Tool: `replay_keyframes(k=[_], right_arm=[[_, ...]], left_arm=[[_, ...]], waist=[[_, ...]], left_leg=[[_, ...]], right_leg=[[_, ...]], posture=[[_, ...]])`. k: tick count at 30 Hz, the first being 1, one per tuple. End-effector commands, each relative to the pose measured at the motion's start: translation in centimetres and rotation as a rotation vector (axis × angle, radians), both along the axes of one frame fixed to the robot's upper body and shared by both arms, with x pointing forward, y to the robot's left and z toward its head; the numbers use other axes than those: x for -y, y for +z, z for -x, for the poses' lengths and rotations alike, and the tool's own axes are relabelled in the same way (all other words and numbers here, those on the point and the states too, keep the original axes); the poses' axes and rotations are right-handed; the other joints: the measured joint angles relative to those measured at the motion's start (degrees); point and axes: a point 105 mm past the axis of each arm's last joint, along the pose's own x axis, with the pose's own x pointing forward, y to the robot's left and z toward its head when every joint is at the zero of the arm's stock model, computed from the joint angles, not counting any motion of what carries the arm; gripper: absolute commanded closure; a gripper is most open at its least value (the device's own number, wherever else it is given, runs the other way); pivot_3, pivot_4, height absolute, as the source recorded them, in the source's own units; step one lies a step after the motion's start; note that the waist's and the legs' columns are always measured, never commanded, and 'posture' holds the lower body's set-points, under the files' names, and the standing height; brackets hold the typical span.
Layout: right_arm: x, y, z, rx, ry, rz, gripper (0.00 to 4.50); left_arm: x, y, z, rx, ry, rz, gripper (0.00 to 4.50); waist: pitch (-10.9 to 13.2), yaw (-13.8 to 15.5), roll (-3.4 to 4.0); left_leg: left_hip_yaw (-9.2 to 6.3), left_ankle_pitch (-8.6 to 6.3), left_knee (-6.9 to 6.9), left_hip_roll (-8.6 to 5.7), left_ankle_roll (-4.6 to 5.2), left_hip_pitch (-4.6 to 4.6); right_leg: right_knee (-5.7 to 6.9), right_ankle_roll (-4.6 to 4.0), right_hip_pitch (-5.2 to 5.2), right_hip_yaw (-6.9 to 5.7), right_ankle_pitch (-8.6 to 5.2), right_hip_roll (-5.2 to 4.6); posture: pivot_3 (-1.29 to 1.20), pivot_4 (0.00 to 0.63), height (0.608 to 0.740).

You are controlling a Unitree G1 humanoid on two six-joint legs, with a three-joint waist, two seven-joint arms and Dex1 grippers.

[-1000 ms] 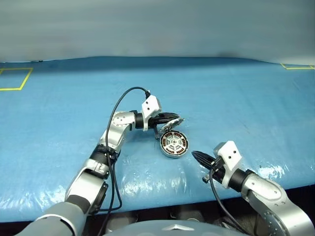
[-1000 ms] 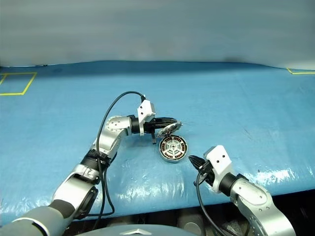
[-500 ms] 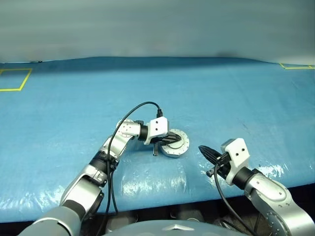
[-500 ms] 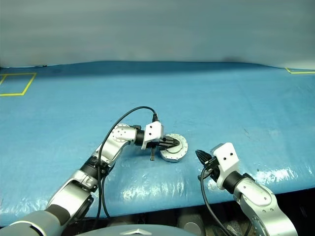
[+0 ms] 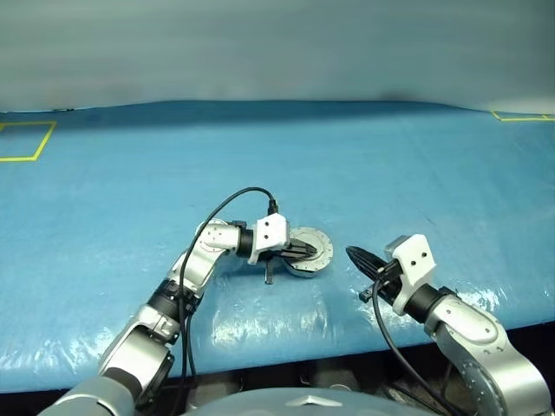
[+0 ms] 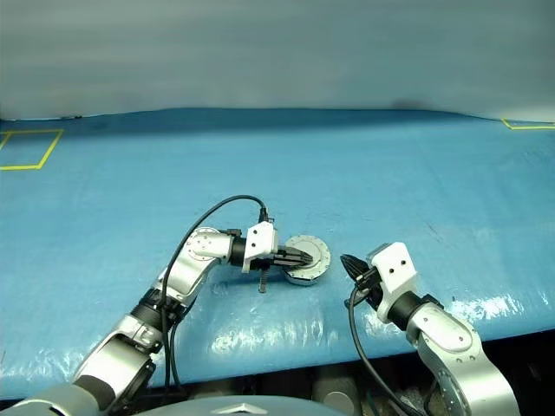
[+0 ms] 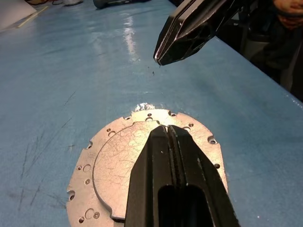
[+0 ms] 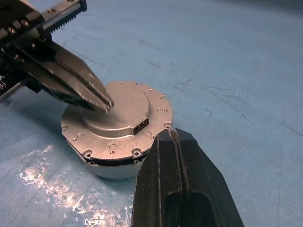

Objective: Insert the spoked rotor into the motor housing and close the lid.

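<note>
The motor housing (image 8: 111,168) sits on the blue table with its light-grey lid (image 5: 319,246) lying flat and closed on top. The spoked rotor is hidden. My left gripper (image 5: 309,250) is shut, and its fingertips (image 7: 165,130) rest over the middle of the lid (image 7: 113,161). It reaches in level from the left. My right gripper (image 5: 350,254) is also shut and empty. It points at the housing from the right, a short gap away. In the right wrist view its tip (image 8: 171,133) is close to the lid's rim (image 8: 158,111).
A blue sheet (image 5: 416,173) covers the table. Yellow tape squares mark the far left corner (image 5: 26,139) and far right corner (image 5: 520,115). The table's front edge (image 5: 286,347) runs just below both arms. A black cable (image 5: 217,217) loops above the left wrist.
The lid stood tilted open a second ago, with the rotor showing inside the housing. It now lies shut. My left gripper came down with it and drew back slightly. The right gripper shifted a little.
</note>
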Motion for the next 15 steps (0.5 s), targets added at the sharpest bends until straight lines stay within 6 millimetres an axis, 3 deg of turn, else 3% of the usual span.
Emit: replay_keyframes(k=[1,2,5,15], right_arm=[[-1.3,1.0,-0.6,0.050,0.046,-0.006,4.50],[-1.6,0.9,-0.7,0.047,0.060,0.000,4.50],[-3.0,0.5,-1.2,0.023,0.118,-0.016,3.93],[-4.9,-0.6,-3.6,-0.019,0.226,-0.020,0.69]], left_arm=[[-2.2,3.3,-0.4,-0.055,0.068,0.155,4.46],[-2.8,2.9,-0.2,-0.046,0.079,0.126,4.46],[-4.8,1.1,1.4,-0.041,0.094,0.028,4.50],[-8.9,-1.4,4.7,-0.086,0.265,-0.029,4.50]], waist=[[-0.01,-0.07,0.01],[-0.06,-0.22,0.09],[-0.12,-1.03,0.22],[-0.07,-0.80,0.17]], left_leg=[[-0.01,0.00,0.01,0.00,0.00,0.01],[0.00,0.01,0.01,0.00,-0.01,0.02],[0.06,0.01,-0.06,0.01,-0.02,0.12],[0.11,0.02,-0.04,0.01,-0.04,0.07]], right_leg=[[0.00,0.01,0.01,0.00,0.00,-0.01],[0.01,0.01,0.02,0.00,0.00,0.00],[0.03,-0.04,0.01,0.07,-0.03,0.09],[0.01,-0.06,-0.04,0.10,-0.03,0.01]], posture=[[0.00,0.150,0.740],[0.00,0.150,0.740],[0.00,0.150,0.740],[0.00,0.150,0.740]])
